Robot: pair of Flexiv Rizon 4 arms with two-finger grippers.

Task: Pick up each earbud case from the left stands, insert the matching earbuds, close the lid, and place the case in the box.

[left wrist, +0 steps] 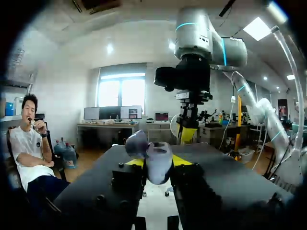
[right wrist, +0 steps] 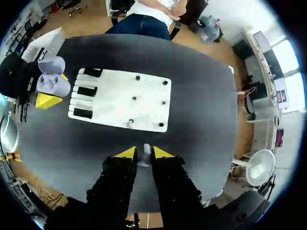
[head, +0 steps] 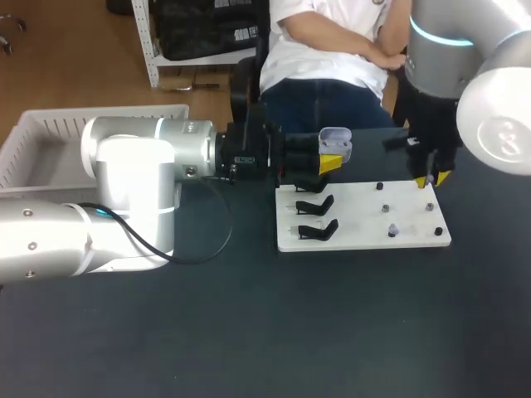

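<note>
Left claw point(head: 330, 162) pinches an open lilac plastic earbud case point(head: 336, 141). Right claw point(head: 433, 177), at its three o'clock, pinches a small pale earbud point(right wrist: 145, 154)

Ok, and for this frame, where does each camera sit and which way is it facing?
Head view: above and behind, looking down on the table; left gripper and right gripper both show.
Left wrist view: faces level across the table along its fingers, shut on the open earbud case; the right gripper hangs ahead.
Right wrist view: faces straight down on the white board; own tips pinch a small earbud.
Shared: all three show the earbud case.
</note>
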